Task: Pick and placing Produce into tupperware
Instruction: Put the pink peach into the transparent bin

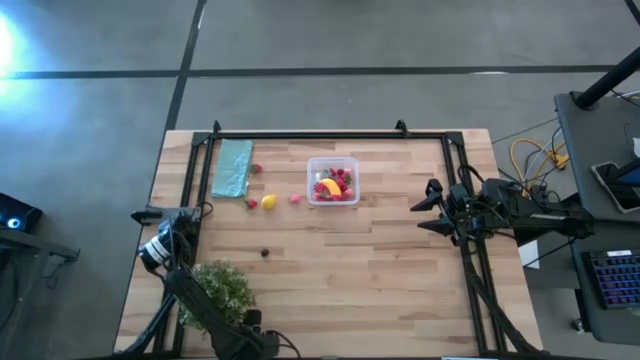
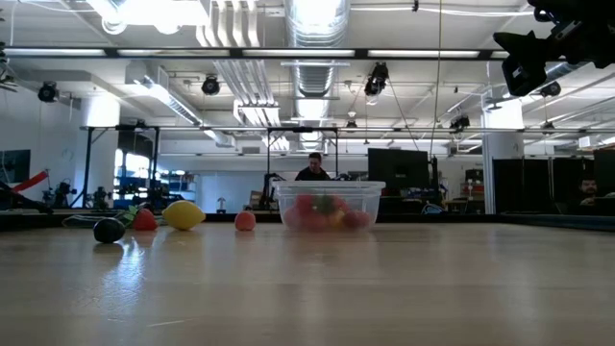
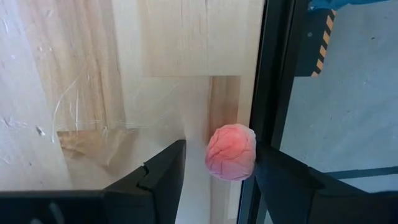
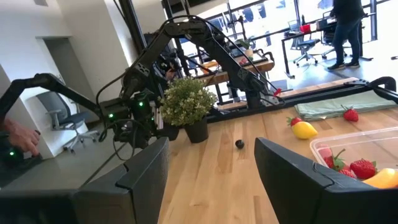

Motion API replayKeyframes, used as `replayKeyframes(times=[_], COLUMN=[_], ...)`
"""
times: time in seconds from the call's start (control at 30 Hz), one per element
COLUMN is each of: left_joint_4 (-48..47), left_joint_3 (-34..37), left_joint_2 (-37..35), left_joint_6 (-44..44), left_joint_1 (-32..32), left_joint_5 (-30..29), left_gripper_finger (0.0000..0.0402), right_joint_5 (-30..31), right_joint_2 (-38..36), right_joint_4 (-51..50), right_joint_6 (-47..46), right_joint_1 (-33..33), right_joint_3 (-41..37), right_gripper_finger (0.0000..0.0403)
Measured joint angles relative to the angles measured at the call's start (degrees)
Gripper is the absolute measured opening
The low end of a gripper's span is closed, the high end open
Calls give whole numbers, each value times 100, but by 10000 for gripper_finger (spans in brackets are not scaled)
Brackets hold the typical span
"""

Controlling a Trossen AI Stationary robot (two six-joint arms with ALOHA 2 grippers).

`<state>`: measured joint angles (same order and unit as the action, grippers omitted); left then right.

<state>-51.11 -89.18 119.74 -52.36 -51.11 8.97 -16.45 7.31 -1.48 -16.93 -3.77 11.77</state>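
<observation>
In the left wrist view a pink berry-sized piece (image 3: 230, 152) sits between the fingers of my left gripper (image 3: 220, 177), beside the black frame rail (image 3: 273, 74) at the table's near edge. In the high view my left gripper (image 1: 162, 243) points down there and hides the piece. The clear tupperware (image 1: 311, 166) stands at the far middle with red berries and a yellow-orange piece inside. On the wood to its left lie a lemon (image 1: 268, 202), a pink piece (image 1: 295, 198), red pieces (image 1: 250, 203) and a dark piece (image 1: 265, 253). My right gripper (image 1: 425, 205) hovers open at the right, pointing level. My left gripper has the pink piece between its two fingers, coming from above and pointing down. The piece's side (image 3: 250, 155) lies against the finger by the rail. A sliver of wood shows between it and the other finger (image 3: 171, 168). Whether it rests on the table, I cannot tell.
A teal cloth (image 1: 233, 167) lies at the far left, a potted green bush (image 1: 218, 290) at the near left beside my left arm. Black frame rails run along the table's edges. People stand in the room beyond (image 2: 312, 169).
</observation>
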Motion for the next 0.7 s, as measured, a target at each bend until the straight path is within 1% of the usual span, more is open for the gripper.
replayKeyframes(times=[0.37, 0.43, 0.53, 0.7], left_joint_4=[-19, -36, -70, -94], left_joint_3=[17, 6, -7, -56], left_joint_2=[-2, 0, 2, 14], left_joint_6=[-278, -277, -278, -278], left_joint_1=[0, 0, 0, 0], left_joint_5=[-32, -39, -55, -55], left_gripper_finger=[174, 169, 146, 88], right_joint_5=[0, 0, 0, 0], right_joint_2=[0, 0, 0, 0], right_joint_4=[0, 0, 0, 0], right_joint_6=[0, 1, 0, 0], right_joint_1=[0, -1, -2, -1], right_joint_3=[-1, -2, -2, -2], right_gripper_finger=[228, 228, 228, 228])
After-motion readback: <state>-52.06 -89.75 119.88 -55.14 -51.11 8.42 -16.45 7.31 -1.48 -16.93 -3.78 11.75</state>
